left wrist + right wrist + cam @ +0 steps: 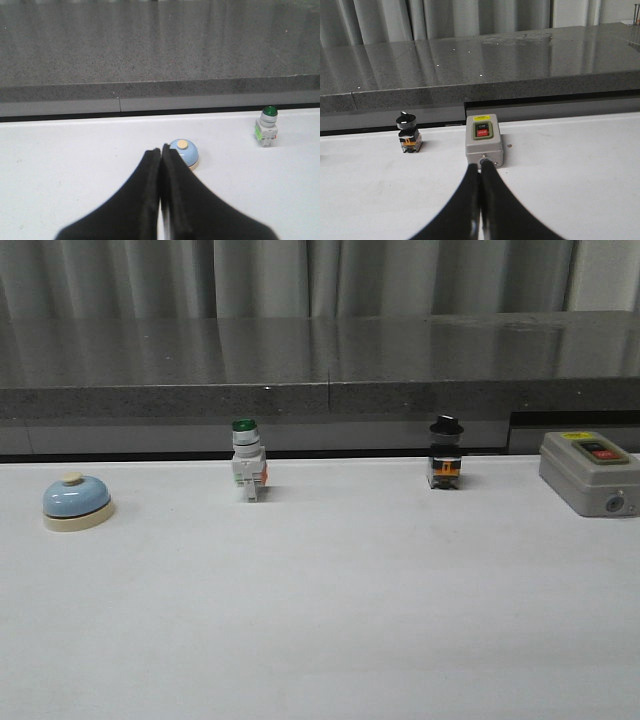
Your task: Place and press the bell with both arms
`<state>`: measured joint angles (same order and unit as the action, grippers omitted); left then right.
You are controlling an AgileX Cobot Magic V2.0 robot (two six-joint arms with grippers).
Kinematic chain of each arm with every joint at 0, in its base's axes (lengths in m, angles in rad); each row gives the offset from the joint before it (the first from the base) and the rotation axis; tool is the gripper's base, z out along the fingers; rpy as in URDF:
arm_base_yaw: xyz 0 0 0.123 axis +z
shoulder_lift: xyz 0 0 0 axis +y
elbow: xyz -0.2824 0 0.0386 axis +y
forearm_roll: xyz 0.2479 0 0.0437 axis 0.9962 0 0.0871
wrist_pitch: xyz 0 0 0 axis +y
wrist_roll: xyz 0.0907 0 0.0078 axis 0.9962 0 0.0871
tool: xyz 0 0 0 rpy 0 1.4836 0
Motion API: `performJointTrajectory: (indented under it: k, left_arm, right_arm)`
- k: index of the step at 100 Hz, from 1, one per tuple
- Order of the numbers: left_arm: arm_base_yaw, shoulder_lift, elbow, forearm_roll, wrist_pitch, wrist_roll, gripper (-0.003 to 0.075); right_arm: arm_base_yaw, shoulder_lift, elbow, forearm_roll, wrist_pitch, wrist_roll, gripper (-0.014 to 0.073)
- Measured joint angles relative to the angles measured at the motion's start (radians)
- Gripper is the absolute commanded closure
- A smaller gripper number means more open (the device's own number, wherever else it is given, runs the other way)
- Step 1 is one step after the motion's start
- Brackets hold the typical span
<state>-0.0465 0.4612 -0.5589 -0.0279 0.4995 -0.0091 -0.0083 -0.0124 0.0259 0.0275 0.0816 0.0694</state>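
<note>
Black left gripper [161, 152], fingers pressed together, points at the small light-blue dome bell with cream base and button [183, 152], which sits just ahead of its tips, at the table's far left; left arm nearer; right gripper [480, 170] likewise together, facing the grey box [483, 138]

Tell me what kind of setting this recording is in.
Probably a lab test bench: a plain white table before a grey stone-like counter and curtains, with a desk bell, a green-capped push-button switch, a black selector switch and a grey button box laid out in a row.
</note>
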Motion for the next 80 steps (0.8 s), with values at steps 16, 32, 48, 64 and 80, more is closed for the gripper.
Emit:
performJointTrajectory:
  k: [16, 32, 48, 64, 80]
  left_arm:
    - [0.000, 0.156, -0.103, -0.012, 0.048, 0.000, 0.0741]
    - [0.000, 0.267, -0.136, -0.018, 0.067, 0.000, 0.0741]
    - [0.000, 0.341, -0.138, -0.018, 0.075, 0.000, 0.0739]
    - [0.000, 0.381, -0.138, -0.018, 0.085, 0.000, 0.0607]
    - [0.000, 0.389, -0.140, -0.018, 0.099, 0.009, 0.0150]
  right_arm:
    - [0.000, 0.000, 0.000, 0.000, 0.000, 0.000, 0.0654]
    - [0.000, 0.000, 0.000, 0.000, 0.000, 0.000, 0.0654]
    - [0.000, 0.000, 0.000, 0.000, 0.000, 0.000, 0.0654]
    - [0.000, 0.000, 0.000, 0.000, 0.000, 0.000, 0.0654]
    - [0.000, 0.000, 0.000, 0.000, 0.000, 0.000, 0.0654]
